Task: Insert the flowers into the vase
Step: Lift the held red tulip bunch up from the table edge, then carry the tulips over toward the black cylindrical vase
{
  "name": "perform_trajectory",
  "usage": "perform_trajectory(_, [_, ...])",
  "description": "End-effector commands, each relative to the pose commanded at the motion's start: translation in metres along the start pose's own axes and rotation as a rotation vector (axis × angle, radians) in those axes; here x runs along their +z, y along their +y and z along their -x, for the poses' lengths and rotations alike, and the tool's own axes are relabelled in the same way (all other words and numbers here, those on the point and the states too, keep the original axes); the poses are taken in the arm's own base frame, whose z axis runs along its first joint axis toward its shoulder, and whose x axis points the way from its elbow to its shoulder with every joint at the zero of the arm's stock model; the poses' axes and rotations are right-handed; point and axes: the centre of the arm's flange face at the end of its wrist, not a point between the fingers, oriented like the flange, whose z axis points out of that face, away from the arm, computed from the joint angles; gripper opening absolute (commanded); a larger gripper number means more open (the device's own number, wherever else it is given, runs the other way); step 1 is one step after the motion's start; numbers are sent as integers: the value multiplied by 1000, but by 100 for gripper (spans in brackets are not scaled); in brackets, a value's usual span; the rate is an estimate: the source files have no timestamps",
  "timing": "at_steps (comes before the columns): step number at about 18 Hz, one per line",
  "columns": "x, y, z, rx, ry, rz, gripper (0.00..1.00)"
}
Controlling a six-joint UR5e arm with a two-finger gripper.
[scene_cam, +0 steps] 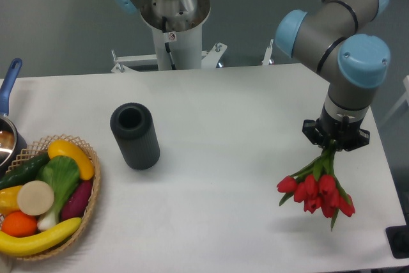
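One gripper (331,148) clamps the flowers (317,191) by the stems, heads hanging down; the vase (135,135) stands upright, well apart to its left in view.

Far to the left of the end effector, at the white table's (243,107) edge, we saw a wicker basket (92,190) of fake vegetables and fruit: yellow bananas, a cucumber, an orange, a purple piece. Just above it, farther still from the end effector, stood a steel pot (6,140) with a blue handle.
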Motion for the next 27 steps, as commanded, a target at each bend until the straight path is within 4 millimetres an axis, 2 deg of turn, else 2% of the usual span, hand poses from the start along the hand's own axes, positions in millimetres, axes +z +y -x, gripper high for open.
perform_trajectory(5, [-10,-1,-1,3,-7,-21,0])
perform_trajectory(9, [-37,-9,-1,3,-21,-115,0])
perform_trajectory(13, [-71,-30,-9,-40,-20,-346,0])
perform_trajectory(15, [-90,-44,-25,-50,-5,-434,0])
perform_trajectory(16, [-96,-55,-35,-54,37,-497,0])
perform_trajectory(19, [-113,-71,-57,-52,138,-616,0])
perform_trajectory(23, [-130,-79,-71,-30,238,-739,0])
perform_trajectory(27, [-153,-80,-100,11,374,-895,0])
